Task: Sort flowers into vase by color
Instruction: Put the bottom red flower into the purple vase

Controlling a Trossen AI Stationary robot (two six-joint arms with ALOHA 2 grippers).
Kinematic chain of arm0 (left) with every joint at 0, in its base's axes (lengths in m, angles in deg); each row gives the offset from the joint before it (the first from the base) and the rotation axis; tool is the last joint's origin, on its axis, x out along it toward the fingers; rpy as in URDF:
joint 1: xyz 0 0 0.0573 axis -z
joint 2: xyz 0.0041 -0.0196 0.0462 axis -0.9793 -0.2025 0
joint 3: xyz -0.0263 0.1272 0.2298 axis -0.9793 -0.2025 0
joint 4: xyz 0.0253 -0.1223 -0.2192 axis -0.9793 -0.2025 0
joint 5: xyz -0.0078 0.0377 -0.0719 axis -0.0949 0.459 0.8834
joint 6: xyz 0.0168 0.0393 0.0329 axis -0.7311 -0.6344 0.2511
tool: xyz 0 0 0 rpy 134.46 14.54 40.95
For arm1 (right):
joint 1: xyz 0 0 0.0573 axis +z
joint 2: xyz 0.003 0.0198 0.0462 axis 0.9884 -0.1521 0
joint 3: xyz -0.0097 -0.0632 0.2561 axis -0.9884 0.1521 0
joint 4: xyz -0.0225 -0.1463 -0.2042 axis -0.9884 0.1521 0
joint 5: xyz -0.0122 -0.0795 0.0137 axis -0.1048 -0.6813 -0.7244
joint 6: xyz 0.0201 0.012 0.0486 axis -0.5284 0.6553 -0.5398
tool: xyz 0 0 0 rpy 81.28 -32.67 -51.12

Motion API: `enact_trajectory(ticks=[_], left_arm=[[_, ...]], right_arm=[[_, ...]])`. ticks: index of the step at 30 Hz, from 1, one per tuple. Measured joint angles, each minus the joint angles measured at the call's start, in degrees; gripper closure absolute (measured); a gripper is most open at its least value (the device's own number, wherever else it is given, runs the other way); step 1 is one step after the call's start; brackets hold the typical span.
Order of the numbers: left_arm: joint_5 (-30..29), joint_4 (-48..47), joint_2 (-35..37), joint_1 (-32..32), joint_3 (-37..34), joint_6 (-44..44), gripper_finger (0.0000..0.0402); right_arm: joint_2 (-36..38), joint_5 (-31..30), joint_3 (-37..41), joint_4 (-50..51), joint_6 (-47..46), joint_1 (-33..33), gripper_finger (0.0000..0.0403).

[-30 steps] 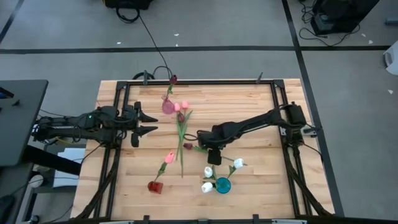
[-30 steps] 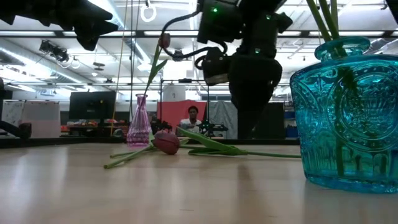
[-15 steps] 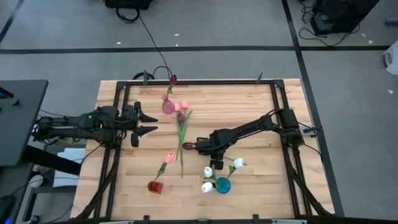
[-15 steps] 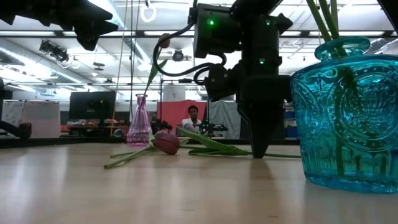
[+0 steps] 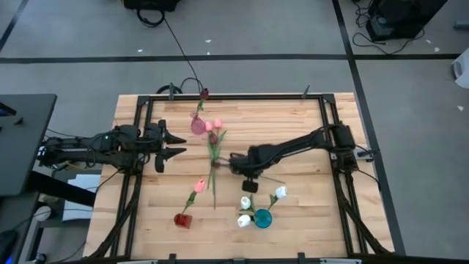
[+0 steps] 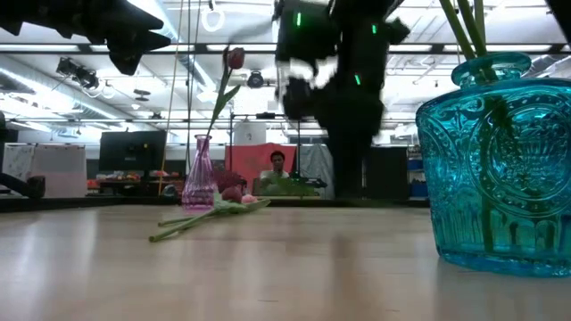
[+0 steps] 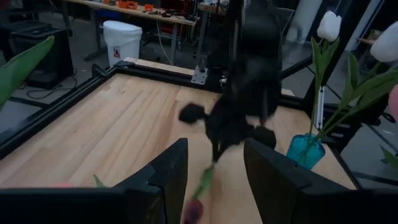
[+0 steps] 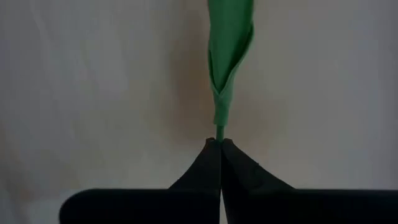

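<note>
The table [image 5: 293,125] is wood. The right gripper [image 5: 236,162] is over its middle, pinched tight on the thin stem of a maroon flower [image 5: 217,163]; its bud hangs just off the wood. The left gripper [image 5: 178,144] waits near the left edge, fingers spread. A blue vase [image 5: 262,218] holds white flowers [image 5: 245,219]

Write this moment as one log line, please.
right gripper: shut on maroon tulip stem, lifted | left gripper: open, waiting at table's left
</note>
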Motion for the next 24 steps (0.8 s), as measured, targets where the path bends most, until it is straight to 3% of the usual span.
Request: enact_trajectory(ticks=[9, 16, 24], left_arm=[[-0.4, 1.1, -1.5, 0.0, 0.0, -0.2, 0.0239], [-1.4, 5.7, -3.5, 0.0, 0.1, -0.5, 0.0239], [-1.4, 12.4, -11.2, 0.0, 0.1, -3.0, 0.0239]], right_arm=[[9.8, -4.5, -0.1, -16.7, 6.1, -3.9, 0.0397], [12.0, -2.4, -0.1, -34.5, 12.2, -5.9, 0.0397], [12.1, 1.1, -0.2, -50.9, 15.2, -6.6, 0.0397]])
